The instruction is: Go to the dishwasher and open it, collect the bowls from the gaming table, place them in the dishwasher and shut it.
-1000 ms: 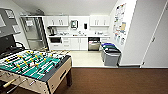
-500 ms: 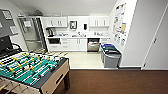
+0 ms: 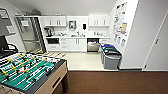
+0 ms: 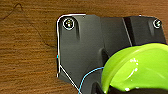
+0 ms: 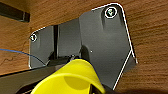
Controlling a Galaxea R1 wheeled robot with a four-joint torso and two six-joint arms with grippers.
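Note:
The dishwasher sits under the white counter at the far end of the kitchen. Its front looks dark above and steel below, and I cannot tell if its door is open. The gaming table, a table-football table with a green field and rods, stands close at the lower left. A lime-green bowl hangs over the wood floor with my left gripper shut on its rim. A yellow bowl hangs likewise in my right gripper, which is shut on it.
Three grey bins with blue, green and black lids stand against the right wall just before the dishwasher. A steel fridge is at the far left, and a black chair beside the gaming table. Brown wood floor meets pale kitchen floor.
The whole head picture has shifted a little: the camera has moved forward toward the kitchen, and the gaming table has slid toward the lower left corner.

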